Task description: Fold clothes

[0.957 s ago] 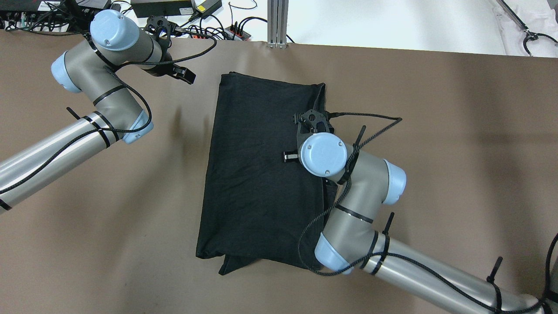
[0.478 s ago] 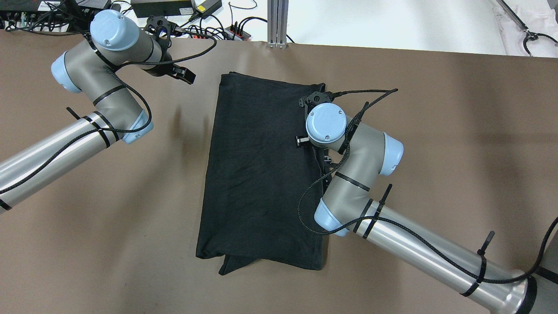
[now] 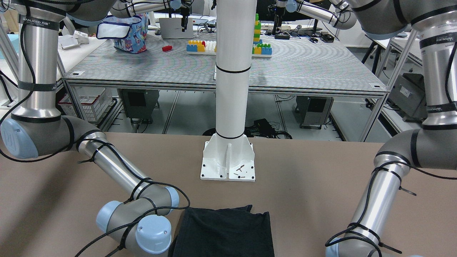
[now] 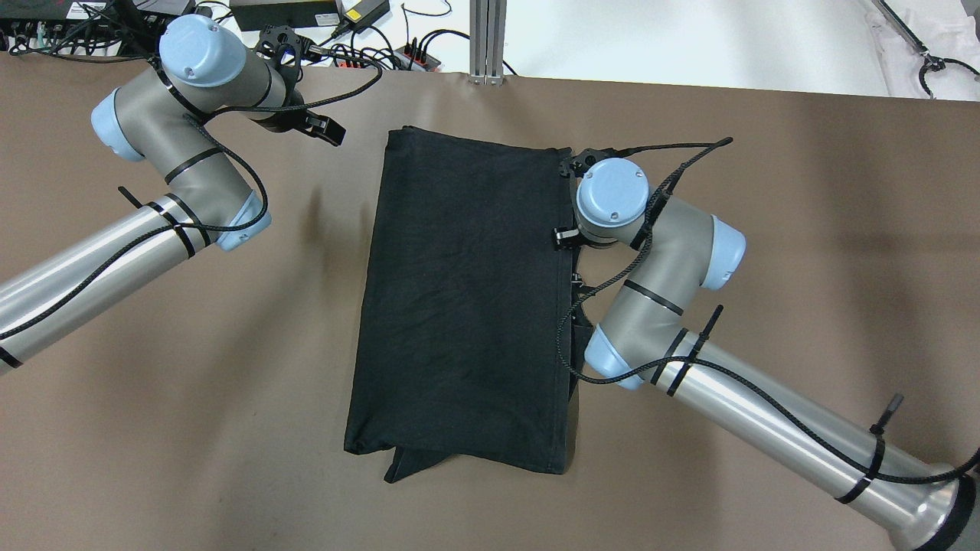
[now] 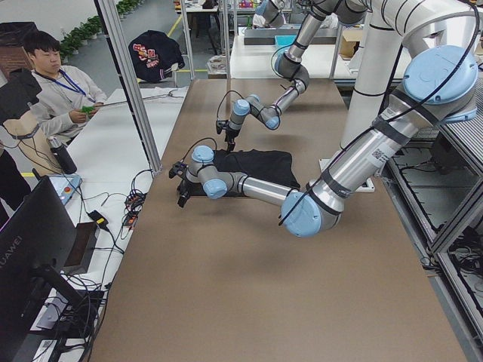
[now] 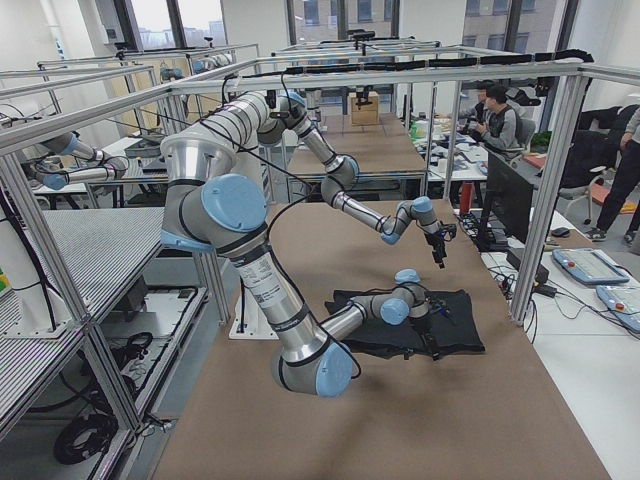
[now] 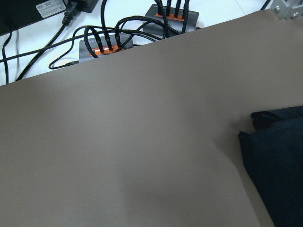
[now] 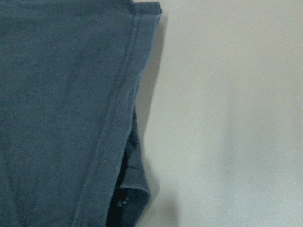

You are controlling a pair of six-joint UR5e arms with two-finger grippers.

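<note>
A black garment (image 4: pixel 467 298) lies folded into a long rectangle in the middle of the brown table (image 4: pixel 804 229), with a small flap sticking out at its near left corner. It also shows in the front view (image 3: pixel 225 232). My right gripper (image 4: pixel 565 237) sits at the garment's right edge near the far corner, mostly hidden under its own wrist, so I cannot tell its state. The right wrist view shows only the garment (image 8: pixel 118 109) and bare table. My left gripper (image 4: pixel 325 132) hovers left of the garment's far left corner, apart from it, and looks open and empty.
Power strips and cables (image 4: pixel 360 46) lie beyond the table's far edge. A white post base (image 3: pixel 228 162) stands on the table at the robot's side. An operator (image 5: pixel 64 90) sits past the far edge.
My right arm has swung away from me and to the right, off the garment's middle to its right far edge. The garment's far right corner now lies flatter. The left arm has not moved.
</note>
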